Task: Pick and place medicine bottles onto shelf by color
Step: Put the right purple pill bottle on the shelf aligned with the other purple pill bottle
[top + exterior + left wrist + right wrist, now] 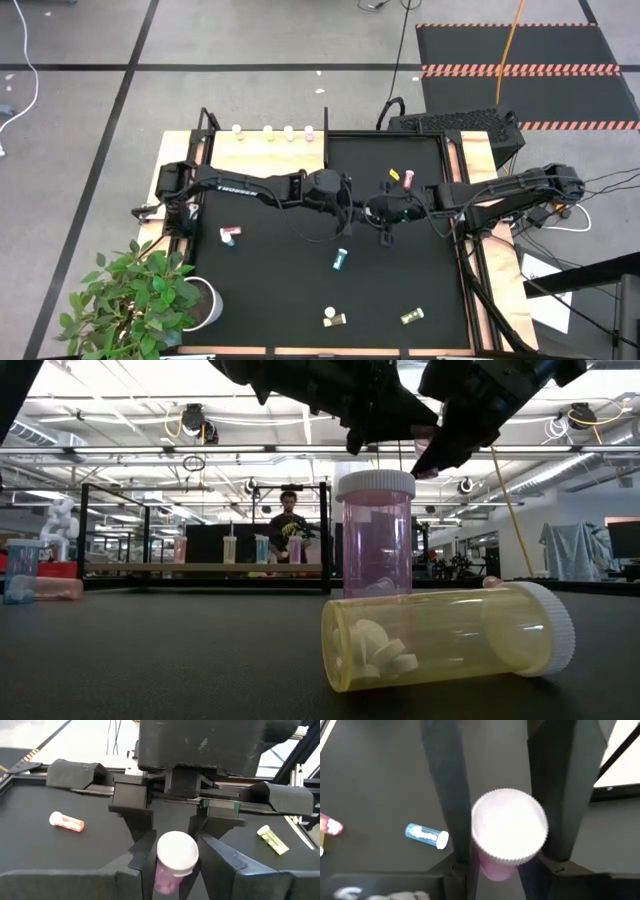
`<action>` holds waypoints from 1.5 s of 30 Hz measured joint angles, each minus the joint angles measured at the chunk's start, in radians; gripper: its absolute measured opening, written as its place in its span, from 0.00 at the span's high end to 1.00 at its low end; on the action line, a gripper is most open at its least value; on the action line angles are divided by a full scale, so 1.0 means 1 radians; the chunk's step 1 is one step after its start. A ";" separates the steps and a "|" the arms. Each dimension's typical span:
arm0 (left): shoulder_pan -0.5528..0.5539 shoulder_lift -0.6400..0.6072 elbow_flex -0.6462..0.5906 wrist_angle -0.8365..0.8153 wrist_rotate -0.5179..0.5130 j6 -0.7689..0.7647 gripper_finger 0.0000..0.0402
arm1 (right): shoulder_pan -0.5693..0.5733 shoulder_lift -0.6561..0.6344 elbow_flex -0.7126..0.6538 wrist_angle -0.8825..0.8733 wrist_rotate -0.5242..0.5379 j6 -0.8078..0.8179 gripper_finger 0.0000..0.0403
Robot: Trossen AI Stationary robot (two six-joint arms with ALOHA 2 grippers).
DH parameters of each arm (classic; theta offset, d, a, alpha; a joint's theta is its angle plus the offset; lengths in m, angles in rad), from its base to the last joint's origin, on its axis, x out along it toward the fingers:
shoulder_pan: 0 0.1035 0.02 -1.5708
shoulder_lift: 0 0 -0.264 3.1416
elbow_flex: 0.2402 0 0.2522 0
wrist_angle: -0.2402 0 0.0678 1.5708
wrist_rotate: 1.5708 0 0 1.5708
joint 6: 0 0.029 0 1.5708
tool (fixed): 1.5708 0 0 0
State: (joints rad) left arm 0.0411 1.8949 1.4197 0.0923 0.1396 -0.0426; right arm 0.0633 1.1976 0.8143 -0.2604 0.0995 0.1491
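I work in a robotics lab or industrial workshop. My table (470, 150) stands on a grey concrete floor (80, 100) marked with dark lines, beside a black floor mat (520, 45) edged in red-and-white hazard stripes. Cables (25, 70) run across the floor. Looking level across the table, I see an open hall with exposed ceiling beams (150, 452), hanging lights (195, 420) and metal framing. A person (288, 520) sits at a far workstation. A potted plant (140, 295) stands at one table corner.

Both arms crowd mat (280, 280) centre, lying blue bottle (341, 260) just beside.
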 joint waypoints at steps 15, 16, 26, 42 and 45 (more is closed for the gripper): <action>0.123 -0.289 -0.001 -0.231 -0.163 -0.006 0.69 | -0.039 -0.148 -0.002 -0.115 0.231 0.048 0.35; 0.141 -0.316 -0.001 -0.233 -0.192 0.009 0.69 | -0.046 -0.161 -0.002 -0.129 0.243 0.049 0.35; 0.382 -0.439 -0.094 -0.345 -0.310 0.166 0.69 | -0.151 -0.197 -0.001 -0.125 0.255 0.048 0.35; 0.539 -0.280 -0.637 0.400 -0.151 0.093 0.70 | -0.195 -0.195 -0.001 -0.147 0.267 0.094 0.35; 0.542 -0.197 -0.600 0.412 -0.123 0.085 0.70 | -0.224 -0.195 -0.001 -0.147 0.266 0.094 0.35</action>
State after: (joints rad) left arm 0.5835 1.6976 0.8200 0.5041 0.0165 0.0422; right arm -0.1611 1.0029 0.8131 -0.4072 0.3652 0.2432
